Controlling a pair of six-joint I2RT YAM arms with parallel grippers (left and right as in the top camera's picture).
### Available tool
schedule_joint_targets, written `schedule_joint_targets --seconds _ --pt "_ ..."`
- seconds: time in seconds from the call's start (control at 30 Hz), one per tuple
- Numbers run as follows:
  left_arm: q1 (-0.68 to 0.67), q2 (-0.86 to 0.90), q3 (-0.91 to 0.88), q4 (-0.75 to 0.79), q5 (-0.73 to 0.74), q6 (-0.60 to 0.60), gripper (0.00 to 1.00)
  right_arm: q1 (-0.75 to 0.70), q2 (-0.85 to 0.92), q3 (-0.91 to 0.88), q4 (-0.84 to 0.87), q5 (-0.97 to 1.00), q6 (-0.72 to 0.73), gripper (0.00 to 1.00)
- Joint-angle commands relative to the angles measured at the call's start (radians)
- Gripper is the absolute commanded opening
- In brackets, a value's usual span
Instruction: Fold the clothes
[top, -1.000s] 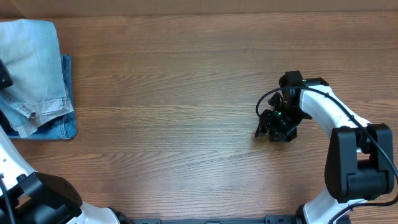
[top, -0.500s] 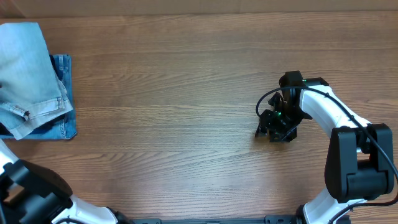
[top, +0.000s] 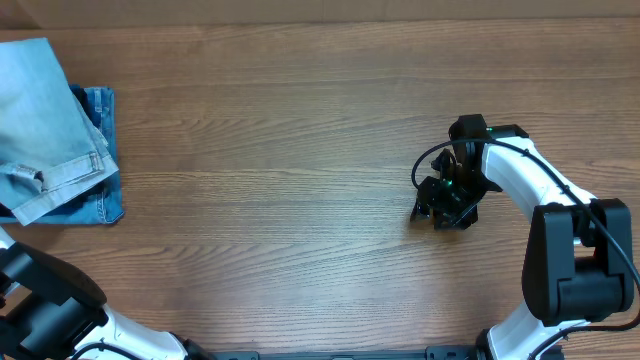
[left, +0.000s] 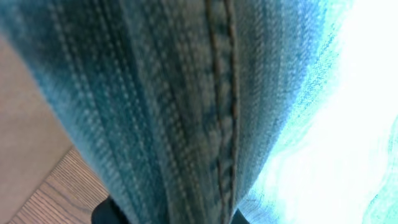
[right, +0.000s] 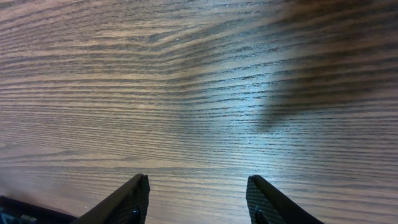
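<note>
Nearest us, the right hand (right: 196, 199) sits low over the bare wood surface (top: 280, 120), right of centre. Its fingers are spread apart and hold nothing. In the left wrist view, we see the left hand (left: 171, 216) closed on a stitched fold of the shorts (left: 205, 93), which fill that view. Farther off, at the far left corner of the surface, the light shorts overlap a folded darker denim piece (top: 103, 200).

The shorts (top: 40, 100) are woven, washed denim with raised stitching; the bench (top: 280, 150) is wood-grained with a slight sheen
</note>
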Motion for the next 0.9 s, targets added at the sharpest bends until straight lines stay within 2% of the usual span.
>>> schedule_joint_targets --seconds 0.0,0.03,0.13,0.17,0.23,0.33,0.43,0.5,0.57,0.6,0.67,0.73,0.87 --pt "0.047 -0.005 0.045 0.043 -0.006 -0.033 0.2 -0.003 -0.022 0.023 0.002 0.002 -0.003 0.54" --pt "0.053 -0.005 0.045 0.045 -0.007 -0.035 0.23 -0.003 -0.022 0.023 0.002 0.002 -0.003 0.54" --pt "0.06 -0.003 0.045 0.045 -0.007 -0.039 0.68 -0.003 -0.022 0.023 0.0 0.002 -0.003 0.54" --pt "0.06 -0.002 0.045 0.046 -0.007 -0.039 0.73 -0.003 -0.022 0.023 -0.002 0.002 -0.003 0.54" --pt "0.06 0.001 0.045 0.045 -0.005 -0.039 0.69 -0.003 -0.022 0.023 -0.006 0.002 -0.004 0.54" --pt "0.06 0.003 0.045 0.043 0.0 -0.044 0.71 -0.003 -0.022 0.023 -0.01 0.002 -0.004 0.54" --pt "0.06 0.003 0.045 0.043 0.029 -0.064 0.66 -0.003 -0.022 0.023 -0.01 0.002 -0.004 0.54" --pt "0.06 0.003 0.045 0.043 0.098 -0.064 0.5 -0.003 -0.022 0.023 -0.009 0.002 -0.004 0.54" --pt "0.057 0.003 0.045 0.036 0.196 -0.072 0.18 -0.003 -0.022 0.023 -0.008 0.002 -0.004 0.54" --pt "0.053 0.003 0.045 0.033 0.231 -0.088 0.11 -0.003 -0.022 0.023 -0.008 0.002 -0.004 0.54" --pt "0.045 0.003 0.045 0.031 0.286 -0.098 0.06 -0.003 -0.022 0.023 -0.005 0.002 -0.004 0.54" --pt "0.027 0.003 0.045 0.032 0.361 -0.098 0.04 -0.003 -0.022 0.023 0.003 0.002 -0.004 0.49" --pt "-0.077 0.001 0.045 0.017 0.393 -0.098 0.04 -0.003 -0.022 0.024 0.051 0.004 -0.005 0.24"
